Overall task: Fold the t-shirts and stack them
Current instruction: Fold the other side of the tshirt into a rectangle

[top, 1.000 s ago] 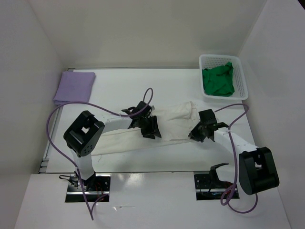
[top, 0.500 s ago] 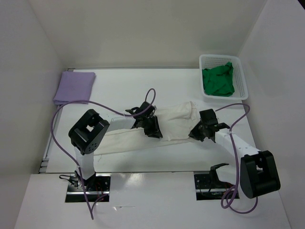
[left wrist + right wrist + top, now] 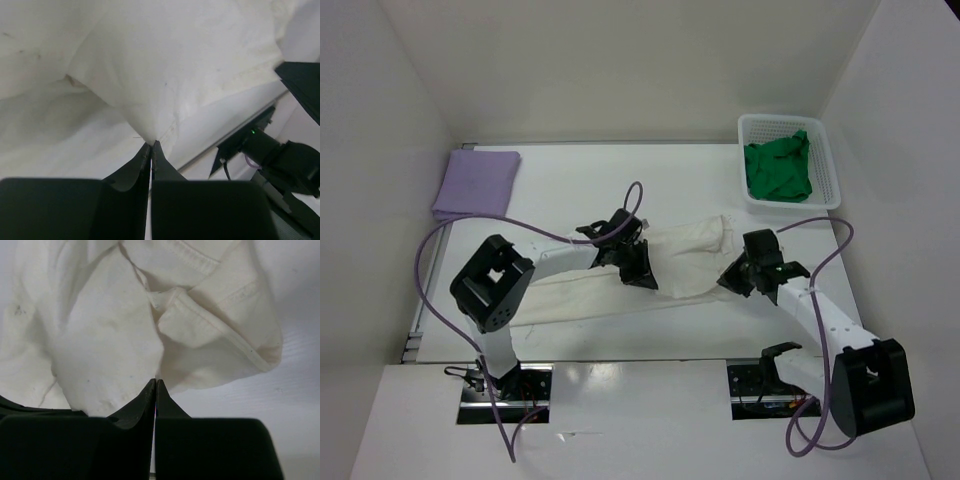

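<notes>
So the off-white t-shirt (image 3: pixel 685 258) lies as a long rumpled band slanting across the middle of the table (image 3: pixel 580 190). It's soft matte cotton with stitched hems and floppy creases. The left gripper (image 3: pixel 151 146) has its black fingers pressed together on a little tented peak of that cloth, and the right gripper (image 3: pixel 156 382) is pinched tight on a fold by the hem. A second back both pairs stood apart. The lavender t-shirt (image 3: pixel 477 182) sits folded square at the far left, and the green t-shirt (image 3: pixel 778 170) is crumpled in the white mesh basket (image 3: pixel 832 175).
</notes>
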You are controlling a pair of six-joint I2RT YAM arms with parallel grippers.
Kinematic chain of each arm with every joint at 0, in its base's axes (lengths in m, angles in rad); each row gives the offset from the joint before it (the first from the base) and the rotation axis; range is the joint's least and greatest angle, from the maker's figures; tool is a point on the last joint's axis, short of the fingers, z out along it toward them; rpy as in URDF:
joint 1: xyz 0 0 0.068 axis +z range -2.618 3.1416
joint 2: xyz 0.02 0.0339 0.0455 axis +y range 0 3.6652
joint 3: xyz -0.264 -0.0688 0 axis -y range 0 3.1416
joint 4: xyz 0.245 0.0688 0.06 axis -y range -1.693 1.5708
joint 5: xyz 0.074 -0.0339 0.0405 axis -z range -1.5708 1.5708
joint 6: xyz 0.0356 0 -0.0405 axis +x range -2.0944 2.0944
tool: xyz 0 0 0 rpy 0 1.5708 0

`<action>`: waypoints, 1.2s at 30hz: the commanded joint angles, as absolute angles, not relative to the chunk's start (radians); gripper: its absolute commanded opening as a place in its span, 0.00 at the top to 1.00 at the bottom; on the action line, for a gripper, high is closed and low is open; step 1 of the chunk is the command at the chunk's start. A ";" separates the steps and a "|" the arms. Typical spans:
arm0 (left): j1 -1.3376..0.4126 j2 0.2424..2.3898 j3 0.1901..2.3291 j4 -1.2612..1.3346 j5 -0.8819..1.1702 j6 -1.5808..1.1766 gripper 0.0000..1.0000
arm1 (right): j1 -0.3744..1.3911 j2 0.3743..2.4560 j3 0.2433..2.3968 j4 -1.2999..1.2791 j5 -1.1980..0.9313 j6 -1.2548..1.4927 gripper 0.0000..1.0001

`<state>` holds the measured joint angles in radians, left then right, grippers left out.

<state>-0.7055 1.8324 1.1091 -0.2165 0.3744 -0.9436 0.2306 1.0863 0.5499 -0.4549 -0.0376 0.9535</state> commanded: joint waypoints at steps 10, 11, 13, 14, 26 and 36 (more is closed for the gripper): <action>-0.667 1.681 1.057 -0.264 0.471 -0.891 1.00 | 0.268 0.914 0.627 -0.649 -0.045 1.029 1.00; -0.667 1.681 1.046 -0.264 0.480 -0.891 1.00 | 0.268 0.914 0.627 -0.673 -0.044 1.040 1.00; -0.640 1.692 1.025 -0.255 0.509 -0.891 1.00 | 0.279 0.914 0.655 -0.692 -0.022 1.040 1.00; -0.631 1.692 1.011 -0.227 0.543 -0.905 1.00 | 0.279 0.914 0.666 -0.716 -0.021 1.040 1.00; -0.618 1.809 1.046 -0.287 0.552 -0.808 0.66 | 0.299 0.950 0.698 -0.747 -0.029 1.031 0.87; -0.600 1.706 1.153 -0.365 0.410 -0.732 0.62 | 0.247 1.067 0.779 -0.609 0.009 0.917 0.66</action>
<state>-0.6037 1.7588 1.0687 -0.3614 0.4519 -0.7807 0.2684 1.0004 0.7208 -0.7124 -0.0231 0.9771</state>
